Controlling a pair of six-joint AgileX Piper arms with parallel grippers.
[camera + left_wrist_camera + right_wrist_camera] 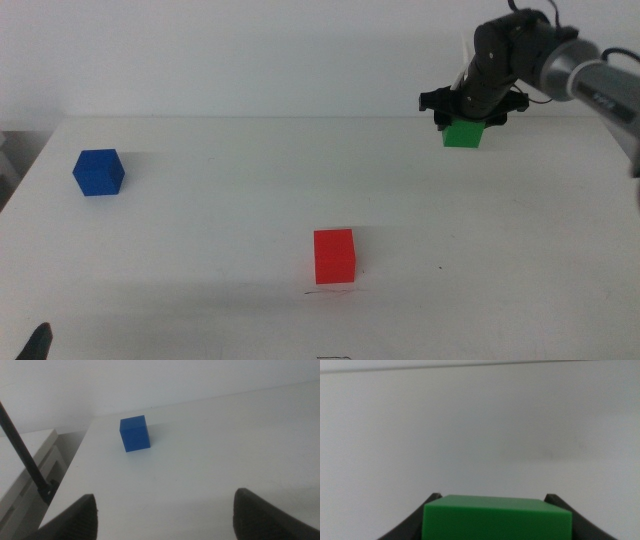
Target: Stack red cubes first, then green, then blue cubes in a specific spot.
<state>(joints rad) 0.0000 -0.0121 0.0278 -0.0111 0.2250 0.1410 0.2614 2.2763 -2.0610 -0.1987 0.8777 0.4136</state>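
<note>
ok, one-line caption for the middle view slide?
Right gripper closed on the green cube at the table's far side; red cube and blue cube untouched.

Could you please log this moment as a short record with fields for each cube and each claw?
red cube: alone on the table, near the front centre
green cube: far right, between the right claw's jaws
blue cube: far left, untouched
right claw: shut on the green cube
left claw: open, waiting at the near left, facing the blue cube
stack: not yet started

Green cube (496, 518) matte, smooth plastic; table (200, 250) smooth white, faint sheen.
</note>
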